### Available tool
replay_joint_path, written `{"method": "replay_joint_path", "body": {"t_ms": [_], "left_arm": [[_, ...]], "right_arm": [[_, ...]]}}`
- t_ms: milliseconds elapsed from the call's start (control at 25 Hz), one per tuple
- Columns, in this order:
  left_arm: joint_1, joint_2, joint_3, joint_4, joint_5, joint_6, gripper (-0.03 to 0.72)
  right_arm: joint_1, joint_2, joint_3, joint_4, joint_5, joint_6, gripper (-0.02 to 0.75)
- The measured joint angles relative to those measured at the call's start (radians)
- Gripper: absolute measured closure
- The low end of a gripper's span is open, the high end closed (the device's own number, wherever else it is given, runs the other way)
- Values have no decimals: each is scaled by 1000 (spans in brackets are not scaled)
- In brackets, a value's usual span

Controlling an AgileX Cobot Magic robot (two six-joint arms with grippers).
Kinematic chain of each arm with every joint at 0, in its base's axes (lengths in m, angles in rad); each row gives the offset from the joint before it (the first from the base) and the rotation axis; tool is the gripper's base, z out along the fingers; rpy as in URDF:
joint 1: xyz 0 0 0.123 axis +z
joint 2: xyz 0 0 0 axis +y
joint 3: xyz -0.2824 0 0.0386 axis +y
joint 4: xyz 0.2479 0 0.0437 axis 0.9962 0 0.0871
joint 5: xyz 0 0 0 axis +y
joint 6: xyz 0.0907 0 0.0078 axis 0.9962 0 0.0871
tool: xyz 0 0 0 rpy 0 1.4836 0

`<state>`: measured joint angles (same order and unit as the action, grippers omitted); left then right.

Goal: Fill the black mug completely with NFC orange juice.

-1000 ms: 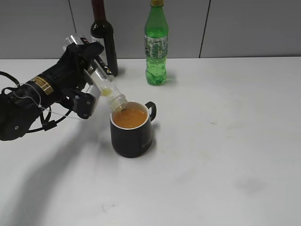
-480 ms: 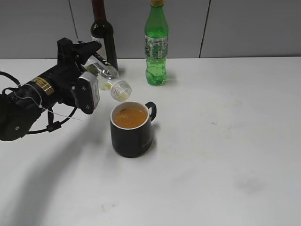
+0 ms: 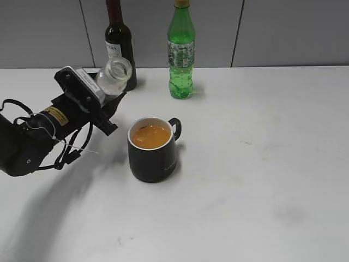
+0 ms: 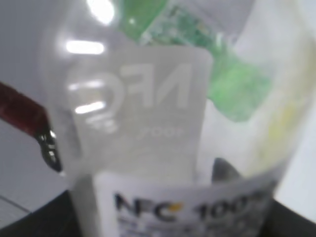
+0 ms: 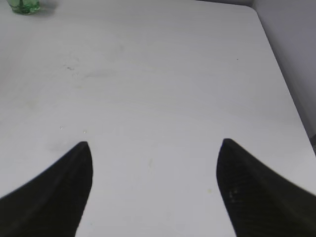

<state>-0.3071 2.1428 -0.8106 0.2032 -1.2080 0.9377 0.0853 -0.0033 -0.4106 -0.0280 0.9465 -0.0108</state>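
The black mug (image 3: 153,155) stands mid-table with its handle to the right, holding orange juice (image 3: 151,136) close to the rim. My left gripper (image 3: 101,103) is shut on the clear NFC juice bottle (image 3: 114,76), which looks empty and is held tilted, mouth up and to the right, left of and above the mug. In the left wrist view the bottle (image 4: 163,133) fills the frame, with its white NFC label at the bottom. My right gripper (image 5: 154,148) is open and empty over bare table; it does not show in the exterior view.
A tall green bottle (image 3: 181,52) and a dark wine bottle (image 3: 121,41) stand at the back by the grey wall. The green bottle's base (image 5: 22,6) shows at the top left of the right wrist view. The table's right edge (image 5: 281,64) runs down that view.
My left gripper has swung the bottle up and back from pouring over the mug; its mouth now points upward, away from the mug. The mug has not moved.
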Motion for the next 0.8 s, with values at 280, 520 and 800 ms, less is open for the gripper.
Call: {"method": "replay_joint_path", "body": {"t_ms": [280,520,800], "left_arm": [[1,12,0,-203,2,-622,221],[32,12,-54,-279,93,-762,221],[112,24,-171,-282,220,-777,221]], "right_arm": [[0,0,0,0,0,0,144],[0,0,0,0,0,0,144],[0,0,0,0,0,0,144]]}}
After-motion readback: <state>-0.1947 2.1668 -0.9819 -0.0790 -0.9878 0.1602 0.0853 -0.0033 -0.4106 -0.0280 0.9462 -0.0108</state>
